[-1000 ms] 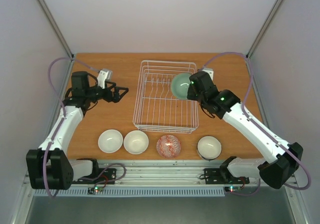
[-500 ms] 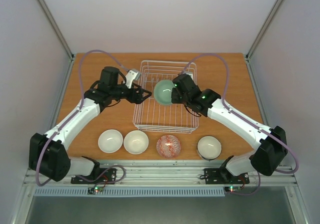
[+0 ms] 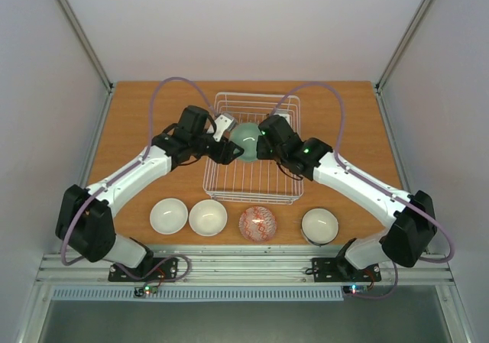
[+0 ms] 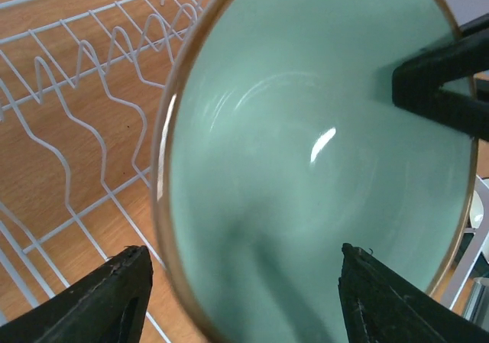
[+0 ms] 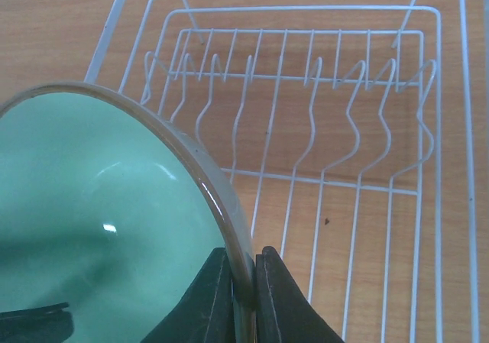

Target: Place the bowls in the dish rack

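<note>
Wooden surface (image 3: 137, 121), with the white dish rack (image 3: 248, 181) sitting at its middle. The right tool (image 5: 246, 270) is clamping the green bowl (image 3: 246, 142) by its rim and holding it on edge over the rack, probably for slotting between the tines. The left tool (image 4: 241, 260), jaws apart, is straddling the bowl's opposite side. Both arms are reaching inward, elbows bent.

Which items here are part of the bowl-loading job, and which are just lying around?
Job: dish rack, green bowl in right hand, left hand, left white bowl, middle white bowl, red patterned bowl, right white bowl.
Just there: table, purple cables.
</note>
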You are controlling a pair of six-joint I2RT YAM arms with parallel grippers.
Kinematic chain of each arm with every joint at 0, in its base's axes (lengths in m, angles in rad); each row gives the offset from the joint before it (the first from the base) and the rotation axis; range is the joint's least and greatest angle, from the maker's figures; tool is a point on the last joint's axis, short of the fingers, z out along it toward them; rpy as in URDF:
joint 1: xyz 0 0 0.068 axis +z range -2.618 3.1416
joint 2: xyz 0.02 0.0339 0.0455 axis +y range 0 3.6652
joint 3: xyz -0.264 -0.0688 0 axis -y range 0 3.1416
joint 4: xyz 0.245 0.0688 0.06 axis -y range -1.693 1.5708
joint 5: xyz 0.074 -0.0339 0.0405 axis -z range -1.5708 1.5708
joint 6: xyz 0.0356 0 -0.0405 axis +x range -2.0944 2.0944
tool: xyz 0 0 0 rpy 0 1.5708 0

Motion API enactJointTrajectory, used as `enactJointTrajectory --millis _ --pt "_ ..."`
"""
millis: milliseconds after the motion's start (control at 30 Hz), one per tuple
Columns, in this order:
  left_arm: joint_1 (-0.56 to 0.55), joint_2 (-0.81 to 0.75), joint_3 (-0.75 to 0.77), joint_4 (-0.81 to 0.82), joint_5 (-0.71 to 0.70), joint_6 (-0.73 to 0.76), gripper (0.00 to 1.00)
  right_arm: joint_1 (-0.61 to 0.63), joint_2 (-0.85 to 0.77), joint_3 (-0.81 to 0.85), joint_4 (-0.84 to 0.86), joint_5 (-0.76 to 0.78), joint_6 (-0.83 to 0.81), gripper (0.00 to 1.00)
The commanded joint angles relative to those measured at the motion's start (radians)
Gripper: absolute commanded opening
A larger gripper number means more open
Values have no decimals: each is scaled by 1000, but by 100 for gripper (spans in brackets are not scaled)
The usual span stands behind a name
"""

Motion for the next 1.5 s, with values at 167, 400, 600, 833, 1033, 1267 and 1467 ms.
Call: enactJointTrajectory --millis 167,400,600,833,1033,1267,1467 --pt "-28 27 36 21 -45 10 67 58 17 17 103 -1 48 1" --pt "-30 23 35 11 3 44 63 60 18 4 124 15 46 1" --pt "-14 -86 -37 67 135 97 99 47 -25 -23 157 34 -8 1" --pt "106 -235 -80 125 310 71 99 -110 -153 -208 348 -272 22 1" --pt "279 -243 -87 179 470 -43 99 -271 -177 -392 654 -667 123 1" --pt "324 -160 -88 201 572 -109 99 -317 -3 -492 1230 -1043 387 1" --pt "325 -81 -77 223 743 -148 99 -339 155 -525 1600 -1122 586 1"
